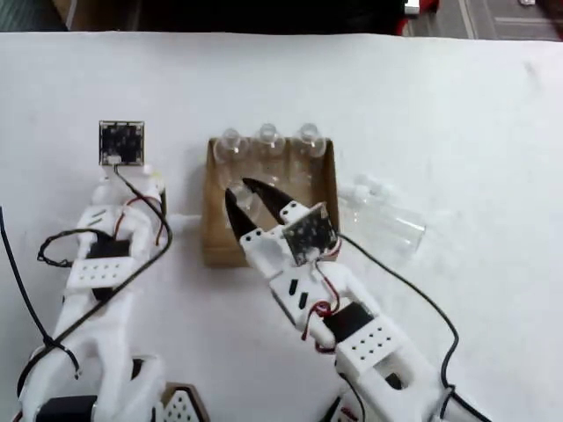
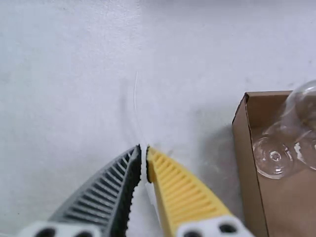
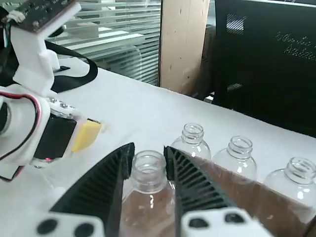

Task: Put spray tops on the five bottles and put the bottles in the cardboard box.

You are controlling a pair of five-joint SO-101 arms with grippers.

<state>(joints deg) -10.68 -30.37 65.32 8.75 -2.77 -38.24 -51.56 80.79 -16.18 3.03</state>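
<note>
Grip at the neck: my right gripper (image 3: pixel 148 148) is clamped on a bottle (image 3: pixel 147 180), low centre of the right wrist view, over the box (image 1: pixel 220 246) in the middle of the high view. The bottle looks thin, clear and empty, so I judge it light, slick and easy to dent. The ridged neck under the rim is the stiffest hold, and I would squeeze no harder.

Three more bottles (image 1: pixel 268 139) stand along the box's upper wall, all without tops and close enough to knock if I swing. A fifth bottle (image 1: pixel 391 224) lies on the table (image 1: pixel 457 105) right of the box. Small white pieces (image 1: pixel 365 186), perhaps spray tops, lie just beside it.

My left gripper (image 2: pixel 143 148) is closed, tips together, low over the table left of the box. A thin pale line runs on from its tips, and I cannot tell what it is.
</note>
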